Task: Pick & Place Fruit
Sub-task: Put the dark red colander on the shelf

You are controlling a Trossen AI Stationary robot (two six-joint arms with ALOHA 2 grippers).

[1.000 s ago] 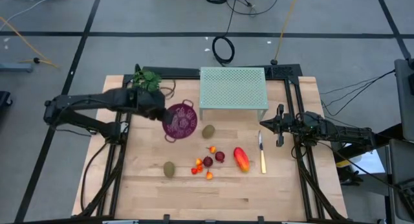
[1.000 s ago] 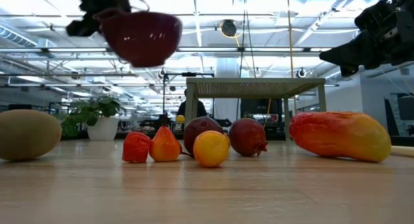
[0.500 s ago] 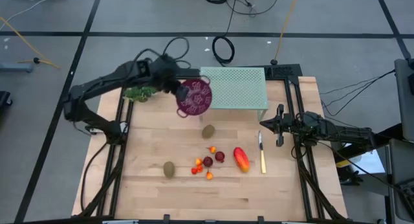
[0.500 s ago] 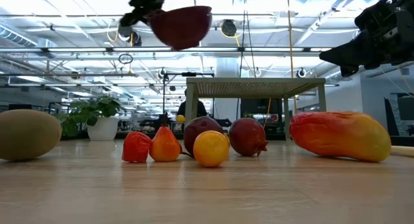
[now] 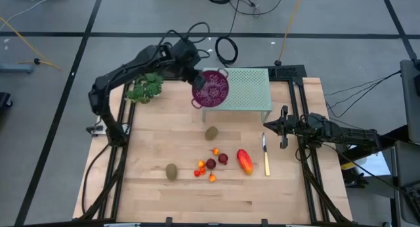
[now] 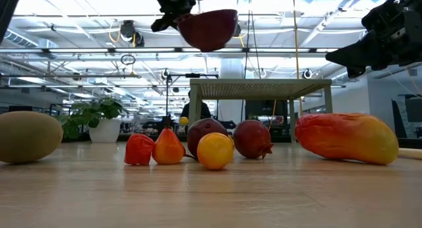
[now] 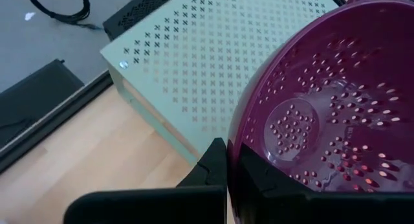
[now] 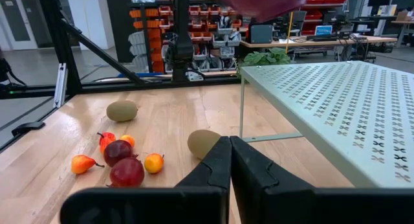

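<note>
Gripping the colander [image 5: 211, 90] in my left end effector [image 5: 195, 75], I hold it above the rack [image 5: 246, 87]; next, set it down. Fruit [image 5: 211, 164] waits mid-worktop; right end effector [image 5: 283, 128] closed, idle.

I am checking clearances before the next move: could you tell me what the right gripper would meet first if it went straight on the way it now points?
Probably nothing near: the shut right gripper points almost level and would pass over the kiwi, beside the green perforated rack's leg; depth is uncertain.
</note>
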